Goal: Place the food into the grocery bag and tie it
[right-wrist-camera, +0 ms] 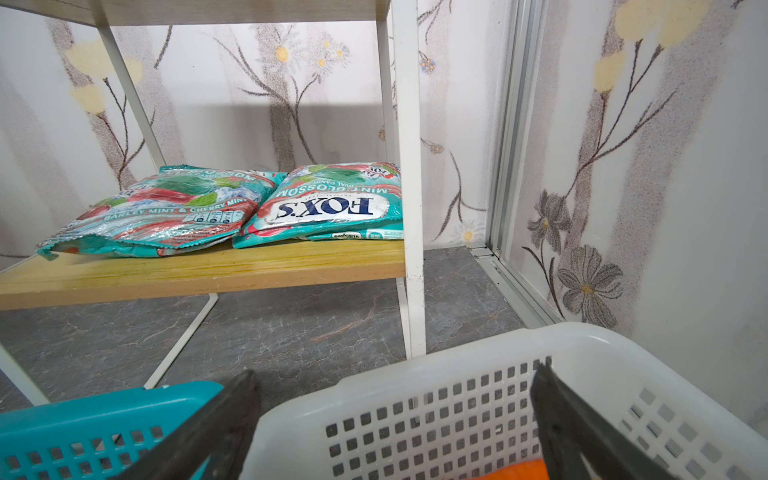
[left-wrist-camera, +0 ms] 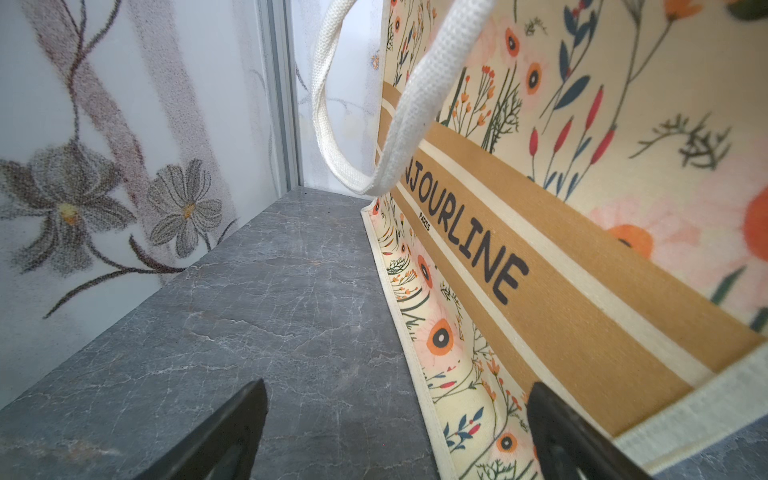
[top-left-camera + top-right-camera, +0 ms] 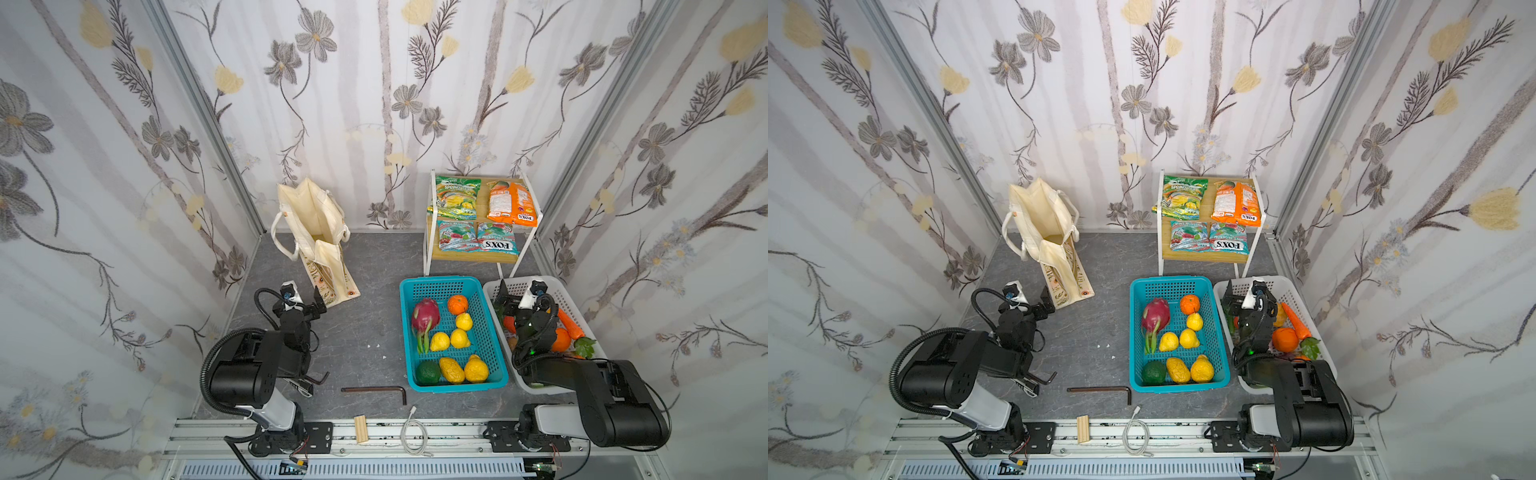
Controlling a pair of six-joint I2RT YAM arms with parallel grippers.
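bag: matt woven canvas, printed. handles: coarse cream webbing. teal basket and white basket: smooth perforated plastic, slight sheen. packets: glossy crinkled foil. shelf: matt wood board. floor: matt grey, stone-look.

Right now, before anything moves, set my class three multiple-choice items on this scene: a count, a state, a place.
1. Snack packets on the shelf rack: A two; B four; C six.
2. The left claw is: A open beside the tote bag; B shut on its handle; C shut on a packet.
3. The dragon fruit lies in: A the tote bag; B the shelf rack; C the teal basket.
Answers: 1 B, green and orange above, two teal below. 2 A, its fingers stand apart, nothing between. 3 C, teal mesh surrounds it.
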